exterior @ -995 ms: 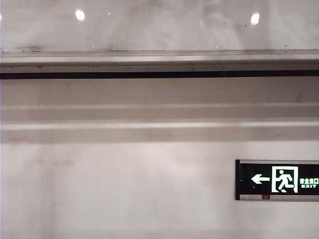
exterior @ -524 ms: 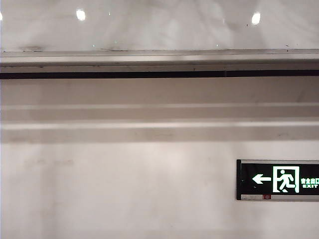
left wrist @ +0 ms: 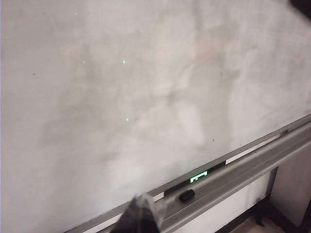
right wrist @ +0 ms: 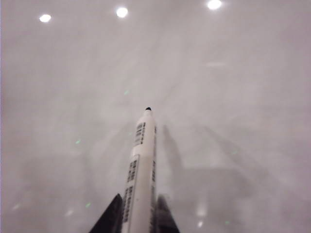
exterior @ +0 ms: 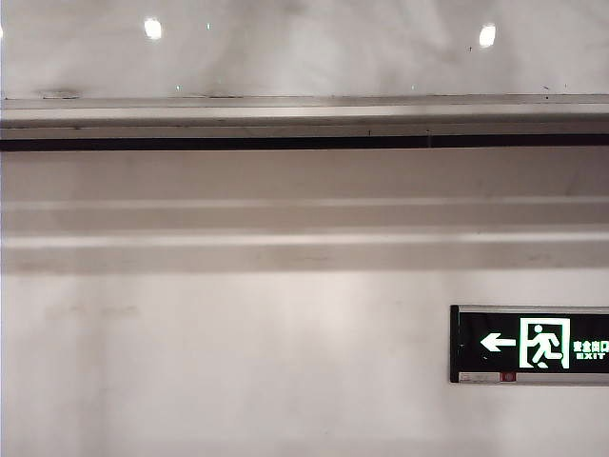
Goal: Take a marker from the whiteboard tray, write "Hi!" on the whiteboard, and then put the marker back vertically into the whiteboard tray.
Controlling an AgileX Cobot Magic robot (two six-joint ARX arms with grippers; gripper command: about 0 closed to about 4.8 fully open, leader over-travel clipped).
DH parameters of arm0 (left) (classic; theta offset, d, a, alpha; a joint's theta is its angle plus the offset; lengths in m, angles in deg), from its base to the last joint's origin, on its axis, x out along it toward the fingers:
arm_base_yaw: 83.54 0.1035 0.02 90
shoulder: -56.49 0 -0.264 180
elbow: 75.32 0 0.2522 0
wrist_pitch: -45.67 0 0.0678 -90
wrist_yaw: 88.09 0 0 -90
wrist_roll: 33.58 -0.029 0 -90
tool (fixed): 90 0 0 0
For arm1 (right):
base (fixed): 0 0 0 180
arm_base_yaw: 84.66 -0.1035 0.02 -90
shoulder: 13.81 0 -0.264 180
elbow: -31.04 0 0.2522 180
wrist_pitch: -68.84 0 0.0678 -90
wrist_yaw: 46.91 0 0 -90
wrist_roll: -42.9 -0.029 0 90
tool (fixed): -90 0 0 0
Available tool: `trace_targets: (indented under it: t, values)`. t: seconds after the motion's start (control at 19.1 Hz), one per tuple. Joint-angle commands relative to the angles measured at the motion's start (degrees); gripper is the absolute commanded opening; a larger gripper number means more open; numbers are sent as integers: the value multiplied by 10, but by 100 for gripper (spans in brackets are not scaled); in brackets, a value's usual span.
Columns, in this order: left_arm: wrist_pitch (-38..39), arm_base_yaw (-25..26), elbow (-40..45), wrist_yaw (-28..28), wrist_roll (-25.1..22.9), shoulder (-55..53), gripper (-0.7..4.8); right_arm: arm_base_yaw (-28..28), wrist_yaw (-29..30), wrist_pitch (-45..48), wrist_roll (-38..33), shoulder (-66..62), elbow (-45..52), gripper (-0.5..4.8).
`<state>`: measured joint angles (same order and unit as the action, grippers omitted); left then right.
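My right gripper (right wrist: 139,196) is shut on the marker (right wrist: 141,165), a white barrel with printed labels gripped between two dark fingers. Its small black tip points at the glossy whiteboard (right wrist: 233,97); I cannot tell whether it touches. In the left wrist view my left gripper (left wrist: 142,200) shows as one dark blurred wedge, jaws together and empty, just in front of the whiteboard tray (left wrist: 252,165). A short black cap (left wrist: 187,195) lies in that tray. The exterior view shows the whiteboard (exterior: 304,48) above the tray (exterior: 304,119); neither gripper appears there.
Below the tray runs a matte white wall with horizontal mouldings (exterior: 304,238). A lit green exit sign (exterior: 530,344) hangs low on the right. Ceiling lights mirror in the board. The board has faint smudges and no clear writing.
A faint reflection in the whiteboard's top strip drifts to the right in the exterior view. Tray, wall and sign stay as they were.
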<state>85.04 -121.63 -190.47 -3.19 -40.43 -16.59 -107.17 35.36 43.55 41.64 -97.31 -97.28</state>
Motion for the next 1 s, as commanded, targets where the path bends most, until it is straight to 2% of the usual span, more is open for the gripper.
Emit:
trace_targets:
  t: [0.05,0.63,1.0]
  values:
    - [-5,0,-2,2,-2,2,-6,-7,-5,2,-2,-5,-8,-3]
    - [-3,0,-2,4,-2,2,-6,-10,-11,54,-2,-70,-8,-2]
    - [7,0,-2,4,-2,2,-6,-10,-29,68,24,-83,-8,-3]
